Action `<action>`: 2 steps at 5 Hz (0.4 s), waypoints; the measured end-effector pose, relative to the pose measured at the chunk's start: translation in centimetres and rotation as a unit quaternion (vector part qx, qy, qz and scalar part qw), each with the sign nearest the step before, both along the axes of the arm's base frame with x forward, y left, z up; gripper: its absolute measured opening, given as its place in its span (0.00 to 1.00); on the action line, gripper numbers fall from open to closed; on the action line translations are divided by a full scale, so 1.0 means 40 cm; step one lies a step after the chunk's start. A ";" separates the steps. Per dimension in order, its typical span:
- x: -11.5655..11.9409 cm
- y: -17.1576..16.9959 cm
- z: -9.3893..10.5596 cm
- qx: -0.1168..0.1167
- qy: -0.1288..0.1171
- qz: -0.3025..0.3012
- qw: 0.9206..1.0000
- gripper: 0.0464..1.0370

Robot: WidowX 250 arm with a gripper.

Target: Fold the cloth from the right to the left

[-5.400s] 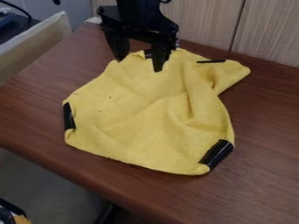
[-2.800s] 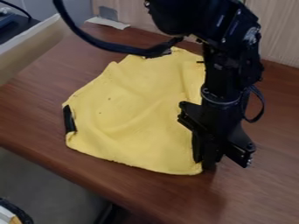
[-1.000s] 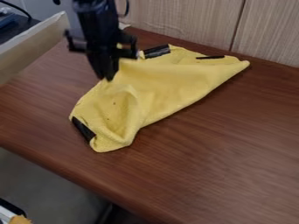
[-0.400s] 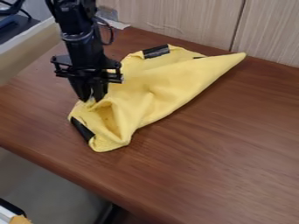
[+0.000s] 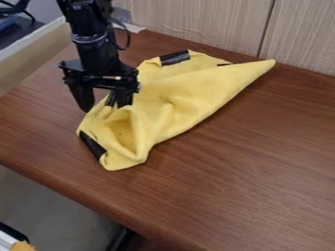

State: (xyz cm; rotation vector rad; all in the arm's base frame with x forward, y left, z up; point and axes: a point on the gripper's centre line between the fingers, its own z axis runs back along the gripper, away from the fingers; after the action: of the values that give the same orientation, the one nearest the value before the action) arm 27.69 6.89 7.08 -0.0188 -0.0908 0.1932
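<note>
While the gripper (image 5: 105,107) stands open at the cloth's left edge, one finger lies outside that edge and the other over the fabric. The yellow cloth (image 5: 190,93) extends rightward on the table (image 5: 255,162), long axis running near-left to far-right. Withdrawal should probably be vertical, to avoid dragging the fold.

Cloth (image 5: 186,95) on table (image 5: 249,162), gripper (image 5: 105,106) at left

At eleven o'clock, the black arm (image 5: 89,41) is sticking out of sight, and the gripper (image 5: 105,108) is hiding some cloth (image 5: 190,93).
</note>
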 end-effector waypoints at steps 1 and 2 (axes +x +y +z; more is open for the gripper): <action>0.016 -0.014 0.040 0.008 -0.015 -0.016 1.000 0.96; 0.029 -0.033 0.107 0.017 -0.039 -0.028 0.999 0.96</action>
State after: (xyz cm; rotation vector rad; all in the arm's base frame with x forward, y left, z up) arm 28.83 5.55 11.37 0.0055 -0.1712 0.1345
